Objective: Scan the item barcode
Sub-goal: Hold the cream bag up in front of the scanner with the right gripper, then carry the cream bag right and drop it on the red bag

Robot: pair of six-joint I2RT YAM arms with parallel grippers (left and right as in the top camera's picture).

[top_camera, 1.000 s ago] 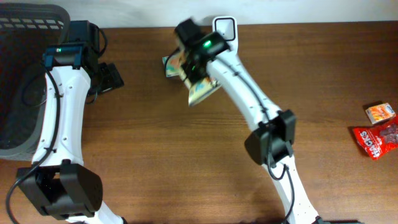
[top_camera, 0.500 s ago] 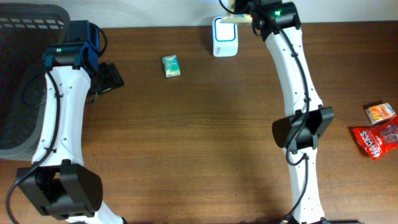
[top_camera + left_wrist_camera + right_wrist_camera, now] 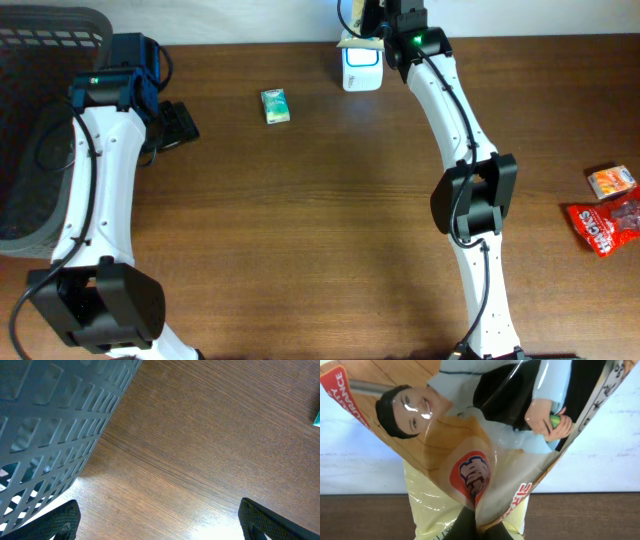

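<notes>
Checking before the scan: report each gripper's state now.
Left gripper: open, holding nothing.
Right gripper: shut on the printed snack packet.

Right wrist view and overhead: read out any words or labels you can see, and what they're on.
"RANCE", end of a cut-off word: on the red band of the held bag.
Other lettering on that bag: not legible.
On the red packet, orange box and green box: print too small.
</notes>
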